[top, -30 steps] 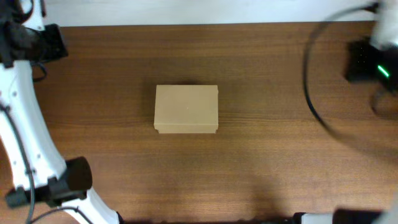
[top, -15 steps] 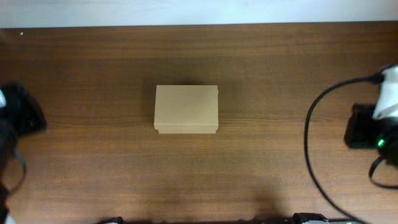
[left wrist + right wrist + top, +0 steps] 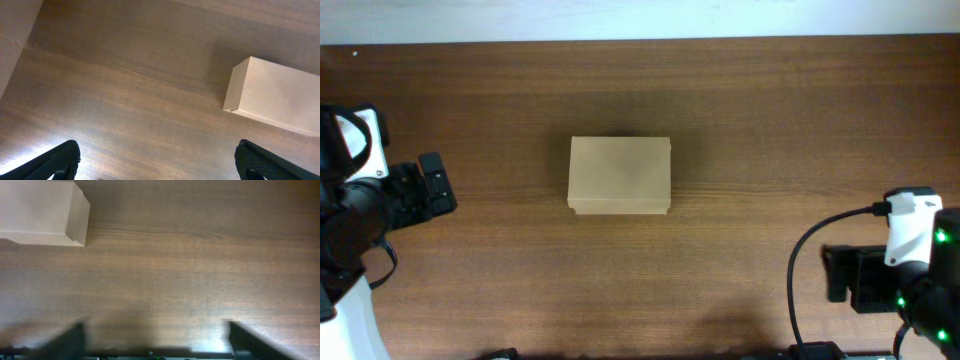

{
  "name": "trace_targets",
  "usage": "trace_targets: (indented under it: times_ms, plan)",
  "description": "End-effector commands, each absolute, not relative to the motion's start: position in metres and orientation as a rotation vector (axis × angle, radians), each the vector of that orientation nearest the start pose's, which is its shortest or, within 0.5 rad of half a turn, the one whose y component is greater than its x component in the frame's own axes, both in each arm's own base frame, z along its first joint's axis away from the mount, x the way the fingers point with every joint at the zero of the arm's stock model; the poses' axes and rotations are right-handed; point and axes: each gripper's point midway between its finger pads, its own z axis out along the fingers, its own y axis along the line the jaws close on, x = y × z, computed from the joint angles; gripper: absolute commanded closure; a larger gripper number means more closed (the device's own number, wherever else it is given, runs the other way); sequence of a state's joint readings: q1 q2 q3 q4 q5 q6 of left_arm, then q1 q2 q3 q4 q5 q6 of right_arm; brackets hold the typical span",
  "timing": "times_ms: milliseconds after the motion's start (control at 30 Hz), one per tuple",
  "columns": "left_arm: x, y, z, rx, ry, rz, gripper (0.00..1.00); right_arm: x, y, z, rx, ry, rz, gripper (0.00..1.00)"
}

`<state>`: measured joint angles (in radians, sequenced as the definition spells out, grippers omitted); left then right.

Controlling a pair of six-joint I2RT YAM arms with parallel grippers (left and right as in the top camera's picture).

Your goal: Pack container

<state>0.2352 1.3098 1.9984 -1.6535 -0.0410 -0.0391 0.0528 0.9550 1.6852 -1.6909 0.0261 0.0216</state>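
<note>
The small tan rectangular cardboard box (image 3: pixel 620 176) sits with its flap lid down at the middle of the dark brown wooden tabletop (image 3: pixel 760 120), and nothing touches it. The left claw (image 3: pixel 437 187) hangs well to the left of the box. Its black fingers (image 3: pixel 60 157) are spread wide, hold nothing and point toward the box. The right claw (image 3: pixel 835 274) is well to the right of the box, toward the robot's side of it. Its fingers (image 3: pixel 67 339) are also wide apart and empty, and look blurred in the wrist view.

on the table (image 3: pixel 770 110) only the container (image 3: pixel 620 176) blocks passage, open wood all round.
</note>
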Motion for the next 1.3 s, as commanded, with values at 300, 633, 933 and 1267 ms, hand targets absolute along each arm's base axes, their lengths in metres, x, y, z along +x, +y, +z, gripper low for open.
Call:
trace_targets:
  times_ms: [300,633,933,1267]
  plan:
    - [0.232,0.061,0.365,-0.363,2.523,0.115,0.0,0.15,0.003,0.336,-0.026,2.525,-0.009,0.01]
    - [0.232,0.061,0.365,-0.363,2.523,0.115,0.0,0.15,0.003,0.336,-0.026,2.525,-0.009,0.01]
    - [0.232,0.061,0.365,-0.363,2.523,0.115,0.0,0.164,-0.009,0.365,0.008,2.238,-0.082,0.01]
    - [0.232,0.061,0.365,-0.363,2.523,0.115,0.0,0.183,-0.011,0.331,0.058,1.799,-0.048,0.01]
